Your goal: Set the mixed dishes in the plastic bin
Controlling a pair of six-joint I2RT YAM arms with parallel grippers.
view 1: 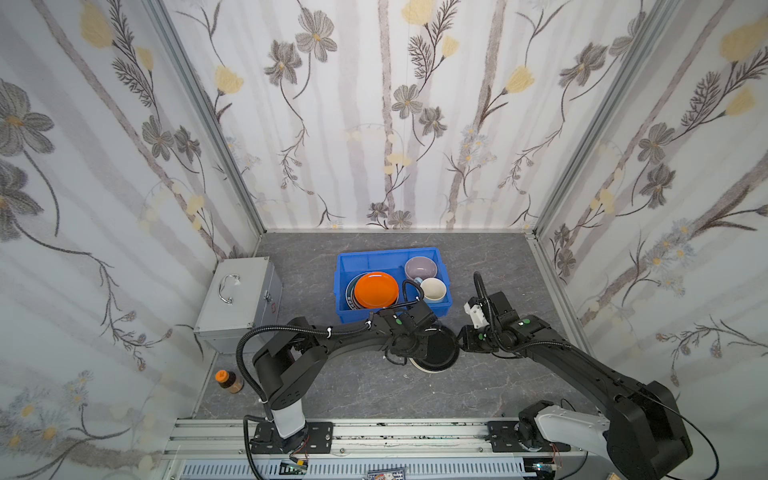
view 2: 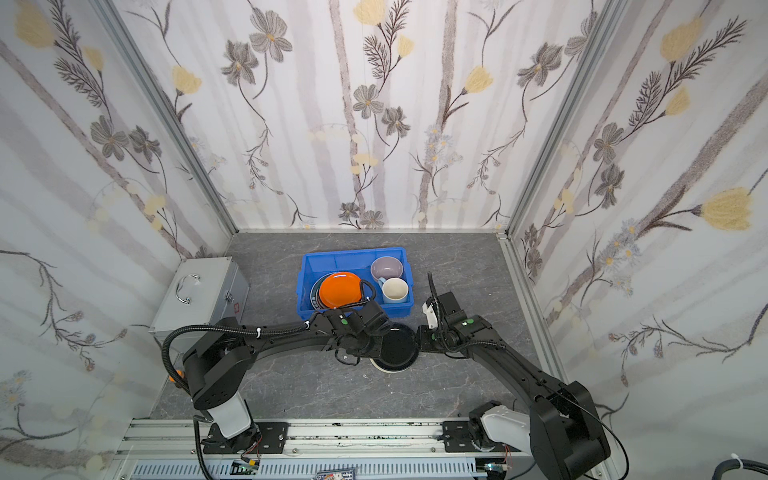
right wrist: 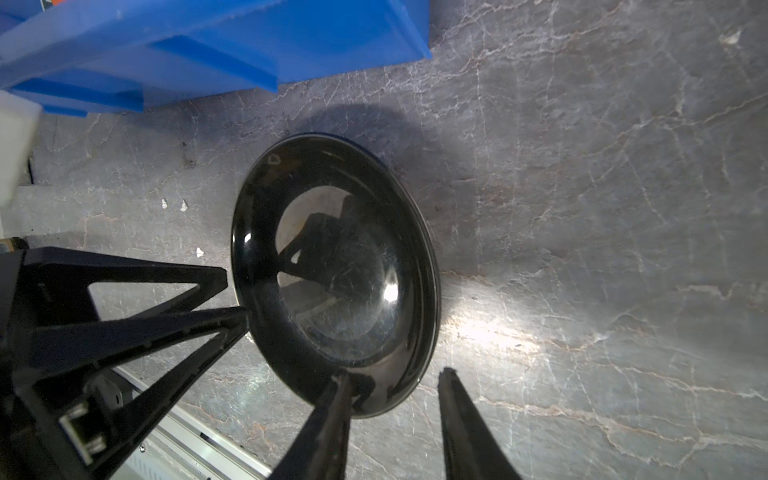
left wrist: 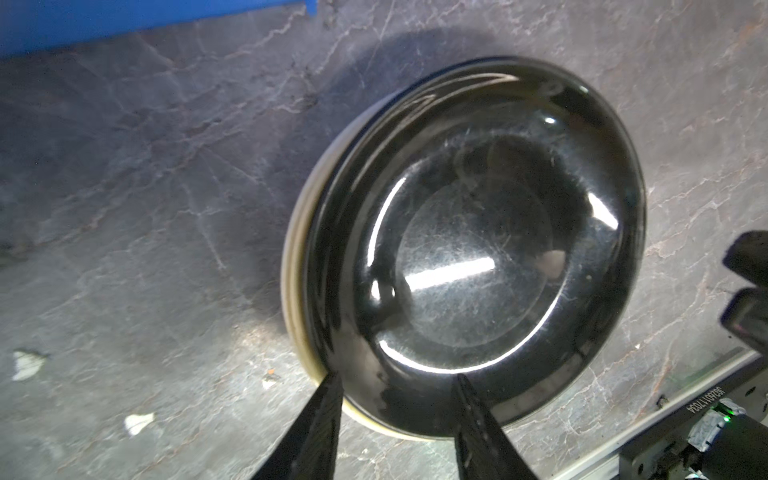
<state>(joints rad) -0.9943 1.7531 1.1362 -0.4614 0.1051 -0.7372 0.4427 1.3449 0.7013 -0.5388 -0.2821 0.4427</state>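
black plate atop cream plate, on table just in front of blue bin. left gripper astride rim, can't tell if clamped. right gripper jaws apart at opposite rim, likely steadying so top plate separates.

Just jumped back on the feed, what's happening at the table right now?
Both arms are at the black plate, which lies on a pale plate on the table in front of the blue bin. The left gripper and the right gripper each straddle its rim from opposite sides with jaws apart; neither clamps it yet. The bin already holds an orange plate, a lilac bowl and a mug.
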